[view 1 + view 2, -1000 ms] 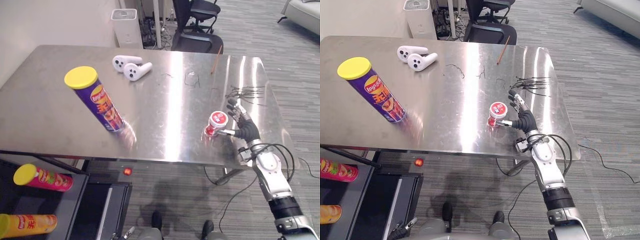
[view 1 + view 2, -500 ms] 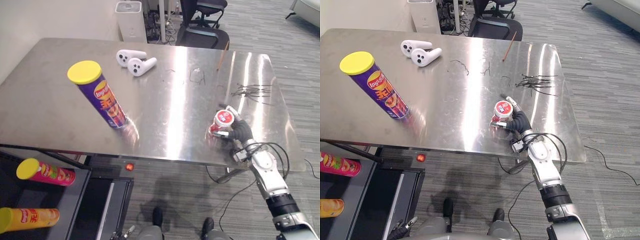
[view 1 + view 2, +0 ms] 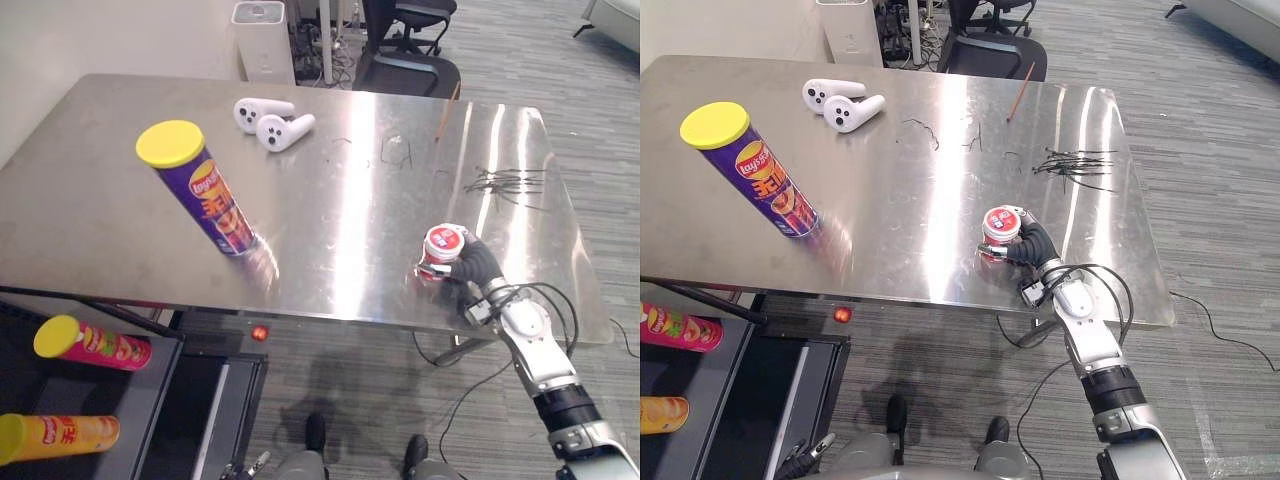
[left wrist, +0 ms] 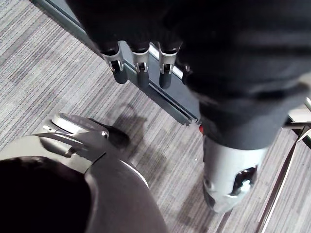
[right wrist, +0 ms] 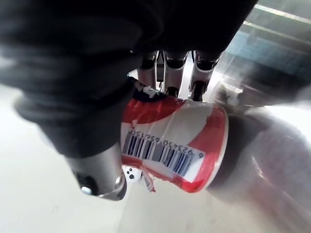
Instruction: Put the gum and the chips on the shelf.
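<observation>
The gum tub (image 3: pixel 441 245), red and white with a round lid, stands near the table's front right edge. My right hand (image 3: pixel 478 266) reaches it from the right, with fingers and thumb curled round its side; the right wrist view shows the gum tub (image 5: pixel 180 141) tight against the fingers (image 5: pixel 167 68). The chips can (image 3: pixel 197 190), purple with a yellow lid, stands upright on the left part of the steel table (image 3: pixel 90 220), far from that hand. My left hand (image 4: pixel 138 63) hangs above the carpet with relaxed, straight fingers, holding nothing.
A dark shelf (image 3: pixel 150 400) at lower left holds a pink chips can (image 3: pixel 90 350) and an orange one (image 3: pixel 60 437), both lying down. Two white controllers (image 3: pixel 268 122), a pencil (image 3: pixel 440 112) and black wire scraps (image 3: pixel 510 180) lie on the table's far side.
My right hand's fingers were spread beside the gum tub and have curled round it. The camera shifted a little; the chips can has stayed put.
</observation>
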